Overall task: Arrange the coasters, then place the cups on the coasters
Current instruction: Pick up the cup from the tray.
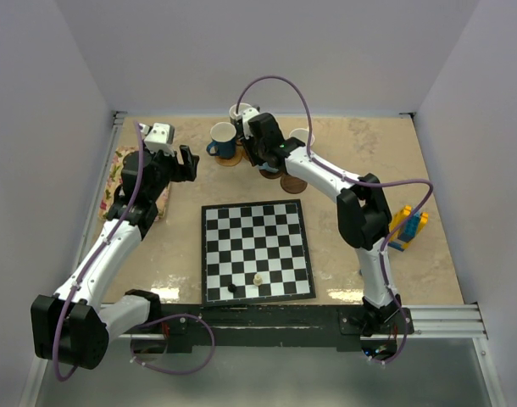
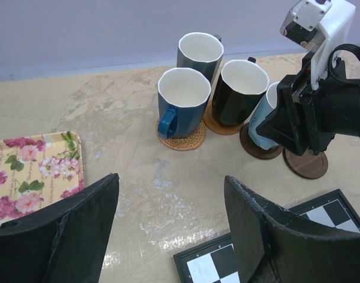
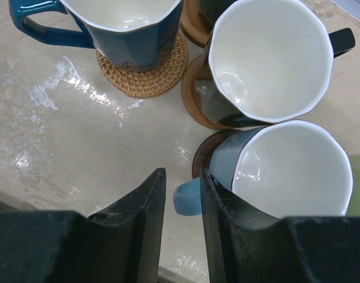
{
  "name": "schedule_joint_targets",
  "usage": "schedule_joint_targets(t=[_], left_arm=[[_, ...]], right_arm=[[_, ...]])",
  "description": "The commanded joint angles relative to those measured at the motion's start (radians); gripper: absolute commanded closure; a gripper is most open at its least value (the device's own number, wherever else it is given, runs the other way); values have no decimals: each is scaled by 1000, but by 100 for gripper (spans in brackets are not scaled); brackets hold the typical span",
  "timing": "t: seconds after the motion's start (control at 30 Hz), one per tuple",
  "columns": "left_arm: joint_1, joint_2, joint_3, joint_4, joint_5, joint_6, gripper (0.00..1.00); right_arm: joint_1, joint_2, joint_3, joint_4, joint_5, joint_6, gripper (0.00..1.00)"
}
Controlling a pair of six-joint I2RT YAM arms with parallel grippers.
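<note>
Bearing cups (image 1: 223, 136), the beige table (image 1: 178, 254) meets pale walls (image 1: 267, 51).

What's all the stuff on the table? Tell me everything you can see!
cups: five, far middle: teal cup, dark blue cup, black cup, light blue cup, pale cup.
coasters: four clear: woven tan coaster under the dark blue cup, brown coaster under the black cup, dark coaster under the light blue cup, bare dark coaster beside it.
chessboard: one, black and white, near middle.
chess pieces: two, black piece, pale piece, on the chessboard's near rows.
floral mat: one, pink and yellow, far left.
blocks: one cluster, yellow and blue, right side.
left tool: black, open, empty.
right tool: black, fingers either side of the light blue cup's handle.
</note>
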Motion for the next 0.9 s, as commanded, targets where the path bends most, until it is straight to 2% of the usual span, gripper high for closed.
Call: schedule_joint_targets(t=[0.0,0.87], left_arm=[[12,-27,2,27,8,13,24],[12,-35,2,27,8,13,24]], right_arm=[[5,4,55,-19,32,-14,67],[6,21,69,-69,26,-23,68]])
